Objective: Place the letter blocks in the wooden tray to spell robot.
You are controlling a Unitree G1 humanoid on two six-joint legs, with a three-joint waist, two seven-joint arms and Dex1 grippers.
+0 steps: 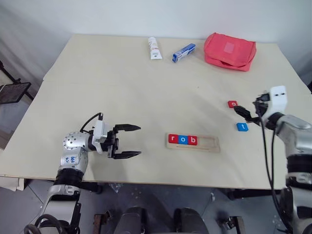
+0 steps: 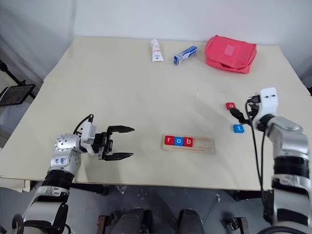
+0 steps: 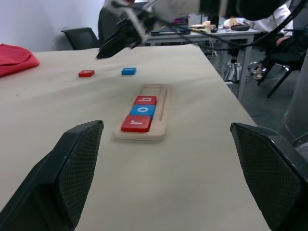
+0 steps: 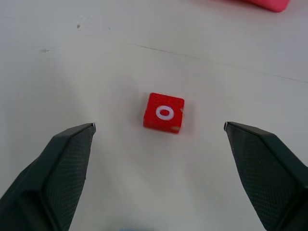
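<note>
Closest to me, at the near edge of the table [image 1: 97,73], the left gripper [image 1: 131,141] points sideways with its two black fingers wide apart and nothing between them. It looks like it is waiting, since no block is near it. Just beyond its fingertips lies the wooden tray [image 1: 207,144], and in the tray sit three letter blocks touching one another: a red r [image 1: 172,139], a blue o [image 1: 182,139] and a red b [image 1: 192,140]. The half of the groove on the far side from this hand is bare, so I judge two letters are missing.

On the other side, the right gripper [image 1: 242,111] reaches over the table, also open and holding nothing. A red block [image 1: 232,104] lies just ahead of its fingers and a blue t block [image 1: 242,126] lies just beside them, both well apart from the tray.

From the left wrist, the tray [image 3: 153,122] lies straight ahead between the open fingers, with the r nearest.

From the right wrist, the red block [image 4: 164,112] shows a white o and lies centred between the two spread fingers [image 4: 57,168], not touched yet. I think this hand is lined up to take it, because o is the next letter needed.
</note>
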